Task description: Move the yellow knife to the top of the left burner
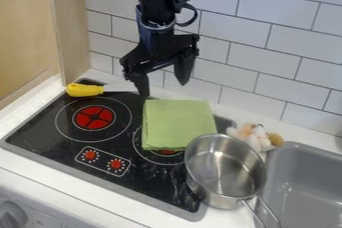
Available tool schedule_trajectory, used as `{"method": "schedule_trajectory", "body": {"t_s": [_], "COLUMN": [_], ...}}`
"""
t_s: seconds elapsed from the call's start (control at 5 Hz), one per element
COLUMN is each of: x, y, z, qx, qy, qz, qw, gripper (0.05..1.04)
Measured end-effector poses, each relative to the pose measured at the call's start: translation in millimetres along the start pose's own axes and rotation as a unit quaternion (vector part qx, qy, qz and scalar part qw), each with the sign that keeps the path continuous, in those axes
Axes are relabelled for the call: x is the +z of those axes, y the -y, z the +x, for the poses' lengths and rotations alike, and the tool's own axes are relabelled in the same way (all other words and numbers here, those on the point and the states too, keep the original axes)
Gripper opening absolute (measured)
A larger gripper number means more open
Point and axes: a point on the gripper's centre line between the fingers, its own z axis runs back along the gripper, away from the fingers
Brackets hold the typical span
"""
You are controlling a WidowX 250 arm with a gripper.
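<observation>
Yellow knife (85, 90) at 12 o'clock of the left burner (95, 117), blade towards 3 o'clock; this placement probably already satisfies the task. The hand (162, 87), spread wide and gripping nothing, hangs near the blade's end, a pose suited to release or regrasping. Green cloth (178, 122), folded compactly, lies at 3 o'clock from the burner. At 4 o'clock, a steel pot (225, 169) apparently overlaps the edge of the stove (47, 129), bare metal visible inside, handle towards 5 o'clock; the grey sink (300, 159) lies just beside it, towards 3 o'clock
</observation>
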Motion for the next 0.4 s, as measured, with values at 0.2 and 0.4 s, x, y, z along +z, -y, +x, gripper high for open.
{"method": "schedule_trajectory", "body": {"t_s": [0.2, 0.4], "x": [1, 10], "y": [-2, 0], "z": [8, 32], "qx": [0.097, 0.208], "qy": [0.020, 0.051], "qz": [0.001, -0.006], "qw": [0.9951, 0.9767], "gripper": [0.999, 0.999]}}
